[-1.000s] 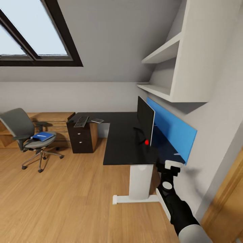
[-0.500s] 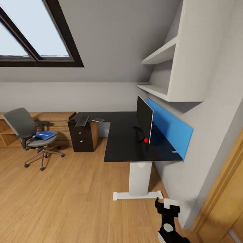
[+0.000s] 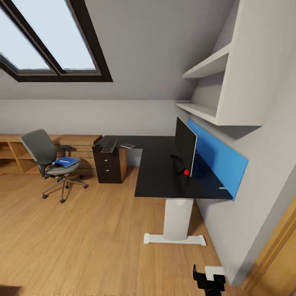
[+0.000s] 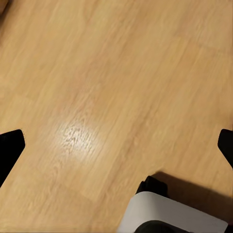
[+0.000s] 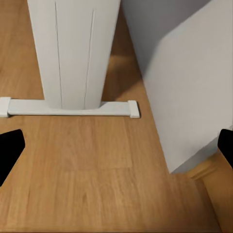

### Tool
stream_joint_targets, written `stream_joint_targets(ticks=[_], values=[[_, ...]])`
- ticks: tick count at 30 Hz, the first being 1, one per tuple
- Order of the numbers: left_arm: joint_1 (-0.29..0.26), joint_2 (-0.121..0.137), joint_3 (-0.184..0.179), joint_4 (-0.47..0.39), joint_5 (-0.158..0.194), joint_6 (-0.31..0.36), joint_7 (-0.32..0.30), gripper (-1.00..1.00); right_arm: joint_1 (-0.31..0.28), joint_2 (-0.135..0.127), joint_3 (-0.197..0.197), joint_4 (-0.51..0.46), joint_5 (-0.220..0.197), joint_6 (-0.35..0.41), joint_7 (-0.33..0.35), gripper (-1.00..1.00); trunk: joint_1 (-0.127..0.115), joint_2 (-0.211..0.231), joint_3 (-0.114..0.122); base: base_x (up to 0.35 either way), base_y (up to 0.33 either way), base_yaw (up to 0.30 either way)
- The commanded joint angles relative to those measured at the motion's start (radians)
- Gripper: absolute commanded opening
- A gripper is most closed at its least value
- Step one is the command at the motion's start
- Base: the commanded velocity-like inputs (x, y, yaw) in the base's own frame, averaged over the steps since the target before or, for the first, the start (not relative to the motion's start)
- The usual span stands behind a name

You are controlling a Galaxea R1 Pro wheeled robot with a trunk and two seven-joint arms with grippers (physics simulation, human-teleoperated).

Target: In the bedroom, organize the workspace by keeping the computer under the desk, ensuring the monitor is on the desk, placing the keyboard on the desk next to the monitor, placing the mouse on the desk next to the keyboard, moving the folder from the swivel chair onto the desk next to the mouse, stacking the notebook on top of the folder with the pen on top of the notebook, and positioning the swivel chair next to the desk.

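Note:
The black L-shaped desk [image 3: 160,172] stands against the right wall, with the monitor [image 3: 186,146] upright on it. The keyboard [image 3: 109,145] and a small flat notebook [image 3: 128,145] lie on the far wing above the black drawers [image 3: 108,166]. Left of the desk stands the swivel chair [image 3: 43,154], with the blue folder [image 3: 68,161] on its seat and a thin white pen [image 3: 62,161] on the folder. My right gripper [image 3: 209,275] hangs low near the wall, open [image 5: 116,150], facing the desk's white leg [image 5: 73,53]. My left gripper [image 4: 116,150] is open over bare floor.
Low wooden shelving [image 3: 12,152] and a wooden chest [image 3: 80,144] line the far wall. White wall shelves [image 3: 209,68] and a blue panel [image 3: 218,162] hang above the desk. A wooden door frame [image 3: 275,255] is at the right. Wide wood floor [image 3: 82,238] lies before the desk.
The camera has turned and pulled back, so the desk and chair sit farther right. My right arm has dropped from beside the desk's edge to the picture's bottom.

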Motion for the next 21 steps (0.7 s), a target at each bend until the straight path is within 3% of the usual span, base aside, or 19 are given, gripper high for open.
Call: stream_joint_targets(ticks=[1,11,21], values=[[-0.001,0.001,-0.008,-0.001,0.006,-0.005,0.006,1.0,-0.001,0.001,0.008,0.002,0.004,0.0,-0.01,1.0,0.0,-0.001,-0.002,0.0,0.0,0.248],[-0.001,-0.004,-0.008,0.0,0.006,-0.018,0.005,1.0,-0.001,0.007,0.007,0.007,0.004,0.0,-0.003,1.0,0.0,-0.001,-0.01,0.042,0.185,0.222],[-0.001,-0.016,-0.008,0.0,0.006,-0.019,0.005,1.0,-0.001,0.007,0.009,0.047,0.011,-0.002,0.013,1.0,0.0,-0.001,-0.011,0.012,0.318,0.025]])
